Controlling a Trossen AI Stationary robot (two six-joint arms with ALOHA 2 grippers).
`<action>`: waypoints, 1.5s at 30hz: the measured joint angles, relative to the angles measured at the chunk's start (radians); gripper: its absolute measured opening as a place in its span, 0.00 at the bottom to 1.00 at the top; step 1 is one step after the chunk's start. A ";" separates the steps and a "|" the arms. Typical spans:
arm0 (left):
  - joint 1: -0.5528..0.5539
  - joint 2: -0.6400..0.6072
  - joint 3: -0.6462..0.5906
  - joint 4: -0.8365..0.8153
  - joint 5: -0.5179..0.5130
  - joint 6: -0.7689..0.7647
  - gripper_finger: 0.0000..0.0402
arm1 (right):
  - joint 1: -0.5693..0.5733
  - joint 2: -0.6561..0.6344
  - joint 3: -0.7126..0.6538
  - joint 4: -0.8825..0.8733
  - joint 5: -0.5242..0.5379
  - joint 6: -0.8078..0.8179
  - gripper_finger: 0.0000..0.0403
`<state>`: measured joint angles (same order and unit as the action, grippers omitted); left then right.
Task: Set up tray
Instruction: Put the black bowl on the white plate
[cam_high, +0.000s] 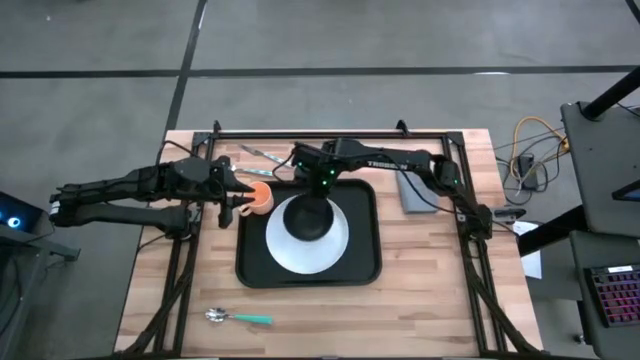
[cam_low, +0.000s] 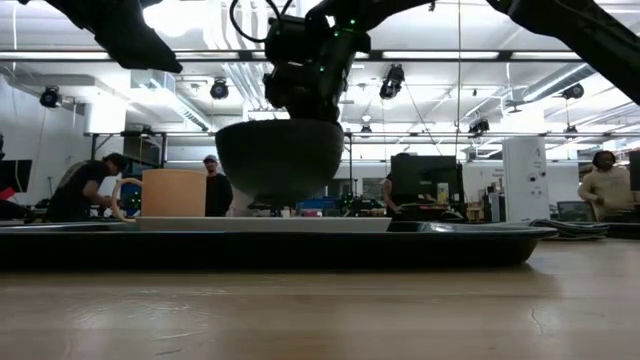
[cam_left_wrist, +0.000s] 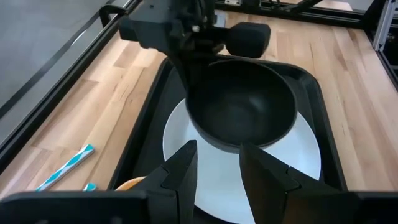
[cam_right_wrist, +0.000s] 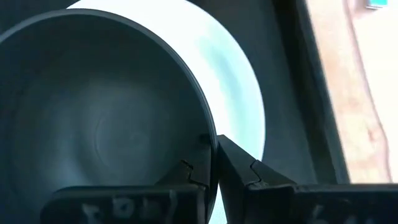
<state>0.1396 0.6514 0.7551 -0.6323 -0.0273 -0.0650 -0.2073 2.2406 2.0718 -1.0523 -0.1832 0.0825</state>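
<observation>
The black tray lies in the middle of the table with a white plate on it. My right gripper is shut on a black bowl, which hangs just above the plate in the low view. An orange cup stands at the tray's far left corner and shows upright in the low view. My left gripper is open and empty above the cup's left side. Its fingers point toward the bowl. My right gripper pinches the bowl's rim on its far side, one finger inside the bowl and one outside. The fingers come from above, slanting down. The bowl hangs upright, mouth up, lifted a little clear of the white plate.
A spoon with a teal handle lies near the table's front left. A metal utensil lies at the far edge, and a grey folded napkin lies right of the tray. People stand in the room behind.
</observation>
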 joint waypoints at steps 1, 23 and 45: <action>0.000 0.000 0.000 -0.003 0.000 0.000 0.25 | 0.001 0.000 -0.006 0.007 -0.001 -0.001 0.02; 0.000 0.000 0.000 -0.008 0.002 0.002 0.25 | 0.012 0.000 -0.160 0.180 -0.028 -0.011 0.02; 0.000 0.001 0.000 -0.016 0.003 0.000 0.25 | 0.018 -0.008 -0.114 0.164 -0.036 -0.064 0.23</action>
<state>0.1398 0.6521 0.7551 -0.6478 -0.0246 -0.0647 -0.1890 2.2330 1.9582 -0.8886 -0.2187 0.0187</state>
